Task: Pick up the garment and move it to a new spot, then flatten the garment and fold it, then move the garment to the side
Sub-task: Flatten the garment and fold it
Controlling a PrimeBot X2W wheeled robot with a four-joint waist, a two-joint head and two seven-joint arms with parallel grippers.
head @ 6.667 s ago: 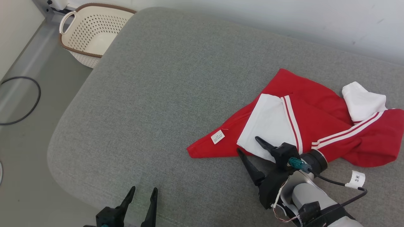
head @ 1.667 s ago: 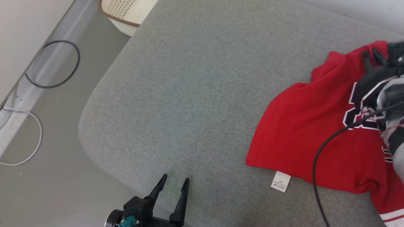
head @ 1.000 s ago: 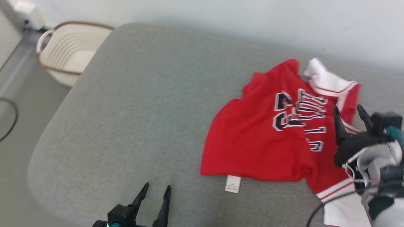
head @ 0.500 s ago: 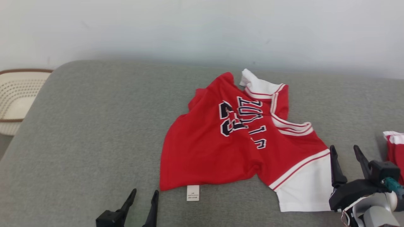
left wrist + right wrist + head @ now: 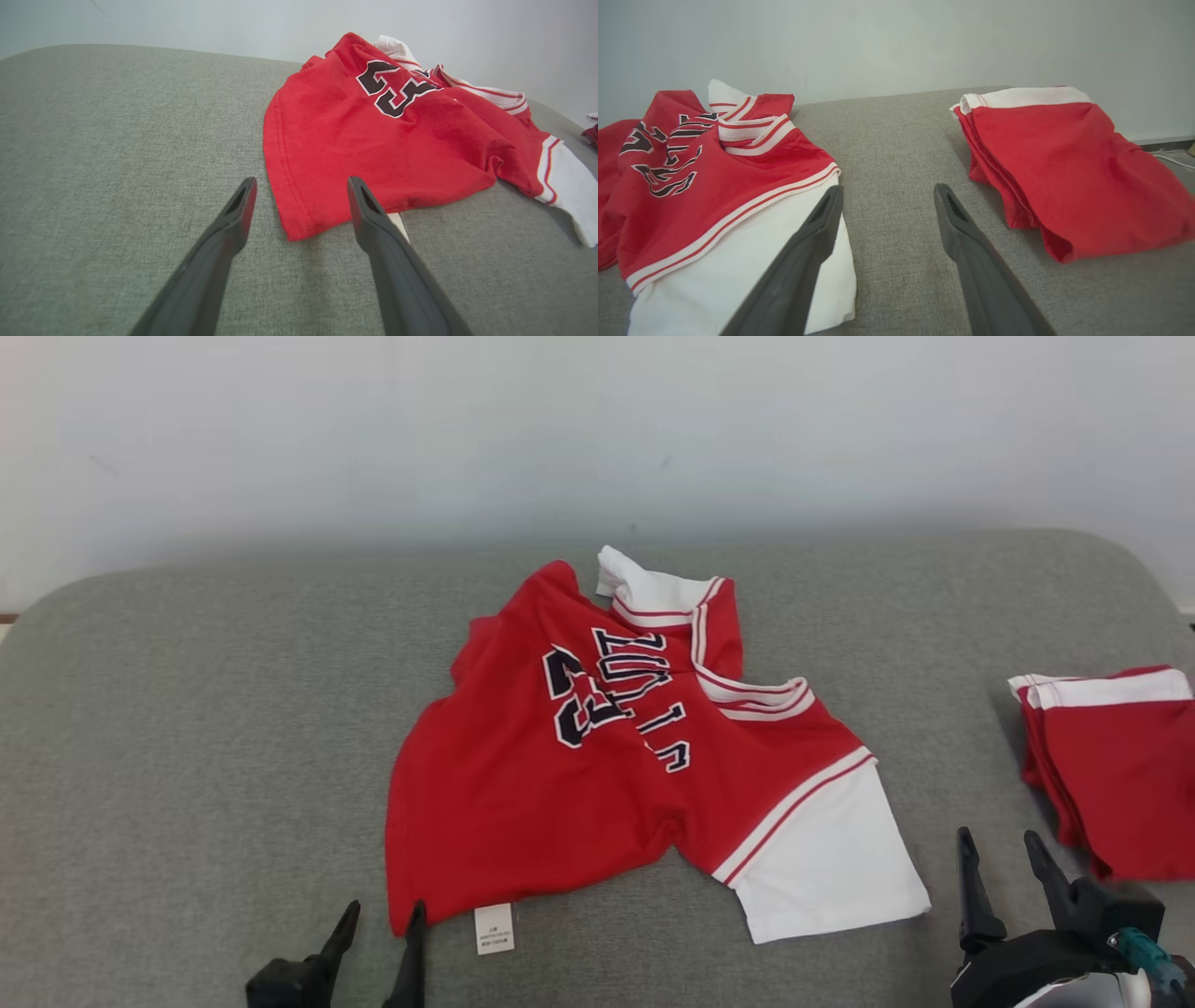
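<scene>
Left gripper (image 5: 385, 919) jaws wide, empty, poised at near-left hem corner of garment (image 5: 560, 803). Right gripper (image 5: 997, 845) likewise spread, empty, just right of white sleeve (image 5: 822, 868). Garment rumpled mid-cushion (image 5: 187, 709), likely staged for flattening. Folded stack (image 5: 1111, 775) well apart, far right.

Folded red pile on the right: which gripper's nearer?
Right. The right gripper sits open just short of the folded pile, not touching. The left gripper is far off, at the jersey hem corner.
</scene>
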